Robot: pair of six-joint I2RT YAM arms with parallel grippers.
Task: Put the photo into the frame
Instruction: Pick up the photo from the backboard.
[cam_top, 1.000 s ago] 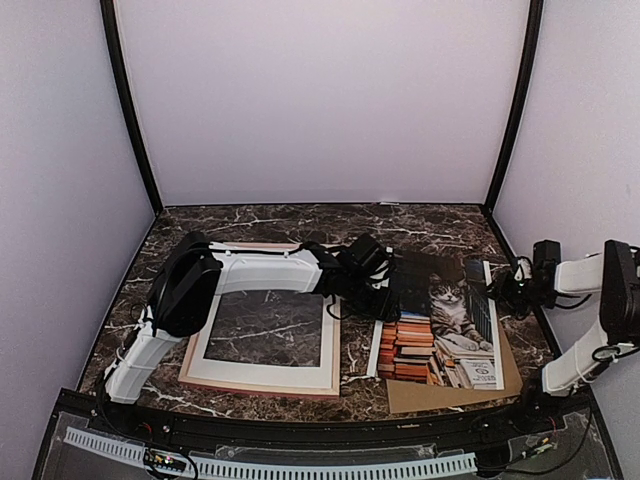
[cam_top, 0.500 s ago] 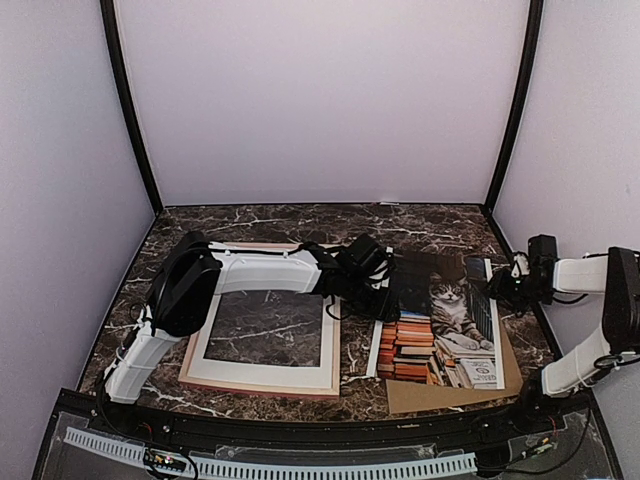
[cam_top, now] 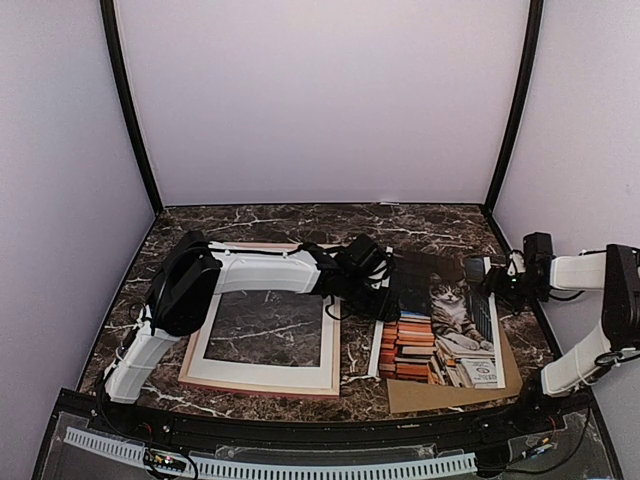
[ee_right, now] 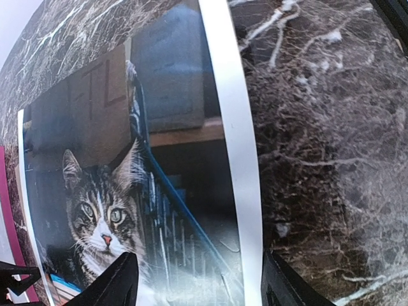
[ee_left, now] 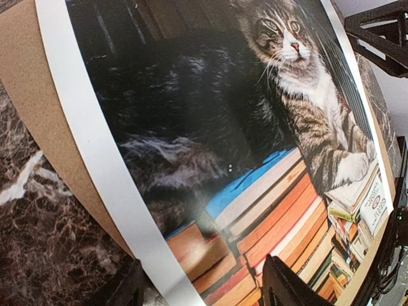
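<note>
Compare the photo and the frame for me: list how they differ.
The photo is a printed sheet showing a tabby cat and books inside a white border; the frame is plain pink rails around a white mat. The frame is the larger of the two. The photo lies to the right on a brown backing board; the frame lies to the left, straight on the marble table. Both are rectangles.

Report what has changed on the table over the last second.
The right gripper moved left, up to the far right corner of the photo; its jaws are open and it has taken hold of nothing. The left gripper stayed at the photo's left edge, jaws open. The photo, the frame, the white mat and the brown backing board did not move.
</note>
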